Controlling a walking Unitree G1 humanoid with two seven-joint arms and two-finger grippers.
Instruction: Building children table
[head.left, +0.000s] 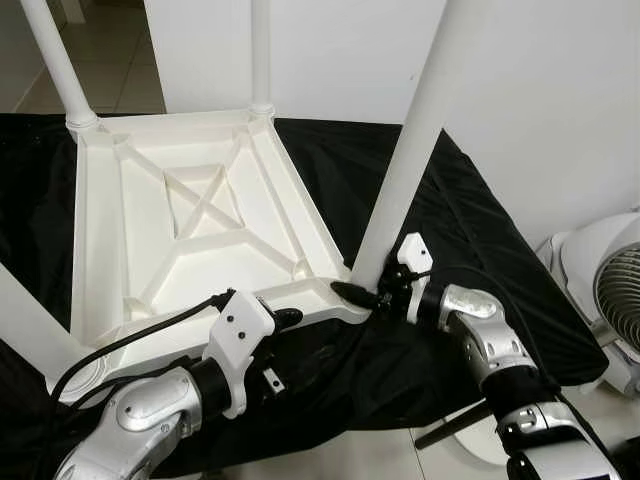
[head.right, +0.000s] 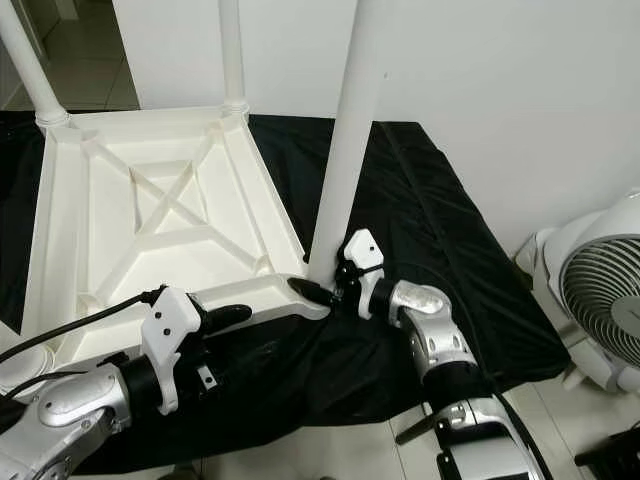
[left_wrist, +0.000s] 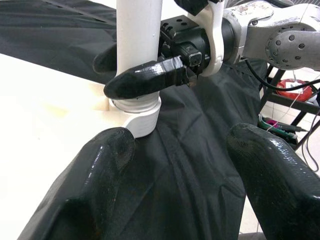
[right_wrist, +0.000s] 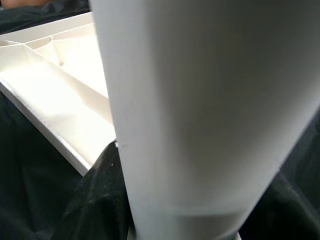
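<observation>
A white children's table top (head.left: 190, 240) lay upside down on a black cloth (head.left: 480, 250) draped over the desk, with its white legs standing upward from the corners. The left gripper (head.left: 285, 320) hovered at its near edge, jaws released and holding nothing. To the right, the right gripper (head.left: 365, 296) had its jaws clenched around the base of the near-right leg (head.left: 410, 150), and a white fan (head.left: 610, 290) stood on the floor beyond.

- Setting: a room in a home or a test space; which one cannot be told.
- Plain white wall (head.left: 560, 90) behind the work area.
- Pale tiled floor (head.left: 110, 60) at the far left.
- White fan (head.right: 600, 300) on the floor at the right.
- Black cloth (head.left: 480, 230) draped over the desk.
</observation>
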